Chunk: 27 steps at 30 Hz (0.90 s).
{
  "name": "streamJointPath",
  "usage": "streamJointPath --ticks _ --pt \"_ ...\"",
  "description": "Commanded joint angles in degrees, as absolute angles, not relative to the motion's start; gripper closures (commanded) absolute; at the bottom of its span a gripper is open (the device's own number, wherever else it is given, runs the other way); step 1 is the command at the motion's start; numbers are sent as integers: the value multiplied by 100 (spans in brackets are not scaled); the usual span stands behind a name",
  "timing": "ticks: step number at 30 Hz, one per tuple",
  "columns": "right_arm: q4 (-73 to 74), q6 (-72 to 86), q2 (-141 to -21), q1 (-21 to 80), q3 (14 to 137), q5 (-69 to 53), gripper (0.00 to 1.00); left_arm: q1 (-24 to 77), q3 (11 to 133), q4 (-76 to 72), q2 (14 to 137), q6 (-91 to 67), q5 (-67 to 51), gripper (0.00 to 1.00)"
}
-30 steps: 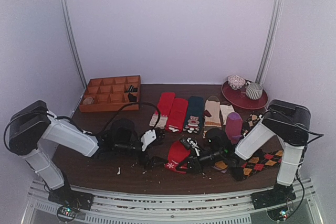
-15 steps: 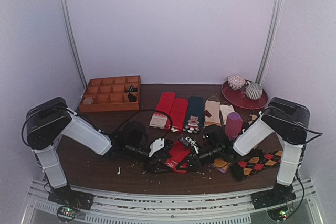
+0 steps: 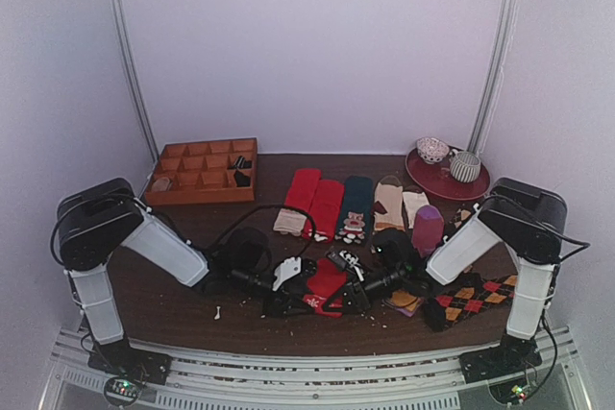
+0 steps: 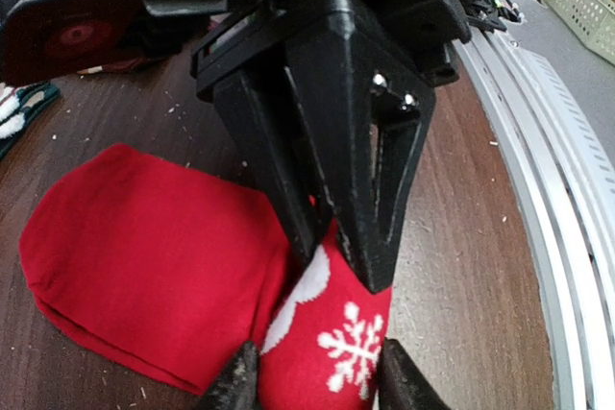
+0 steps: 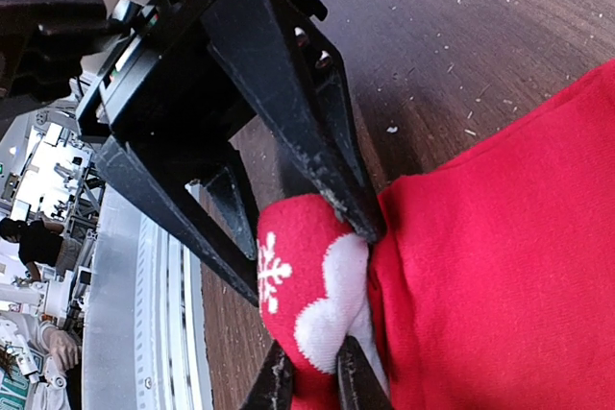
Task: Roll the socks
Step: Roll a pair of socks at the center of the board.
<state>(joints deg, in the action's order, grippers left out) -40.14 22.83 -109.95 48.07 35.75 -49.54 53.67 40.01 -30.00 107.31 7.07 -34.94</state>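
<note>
The socks (image 3: 325, 283) lie red at the table's front middle. Their near end is curled into a small roll with a white snowflake (image 4: 341, 343), and the flat part (image 4: 144, 256) spreads beyond it. My left gripper (image 4: 319, 383) has a fingertip pressed against each side of that roll. My right gripper (image 5: 312, 381) comes from the opposite side, shut on the roll's white-patterned edge (image 5: 332, 314). In the overhead view the left gripper (image 3: 300, 297) and the right gripper (image 3: 342, 295) meet nose to nose over the socks. The right gripper's black fingers (image 4: 356, 141) hide part of the fold.
Other socks lie in a row (image 3: 327, 206) behind, with a purple sock (image 3: 427, 228) and argyle ones (image 3: 471, 300) to the right. A wooden compartment tray (image 3: 202, 172) sits back left. A red plate (image 3: 447, 185) with bowls sits back right. The metal front rail (image 4: 567, 199) is close by.
My left arm has swung right to the socks and its jaws have narrowed onto the rolled end. The right gripper has kept its grip and barely moved.
</note>
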Motion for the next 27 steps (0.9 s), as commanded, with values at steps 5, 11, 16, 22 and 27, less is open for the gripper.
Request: streamJointPath --ticks 5,11,16,22,27 --pt "-1796 2276 -11581 4800 3116 -4315 93 5401 4116 -3067 10947 553 -3836 100" --pt "-1527 1857 -10990 4799 3191 -4047 74 5393 4244 -2376 11128 -75 -3469 100" --pt "-1727 1329 -9536 4860 3018 -2885 69 5328 4294 -1465 11459 -775 -3489 100" --pt "-2566 157 -8207 5594 2379 -1026 57 5239 3957 -1130 11479 -1420 -3664 100" --pt "-3065 -610 -8121 6280 2270 -389 50 5230 4016 -596 11431 -1370 -3536 100"
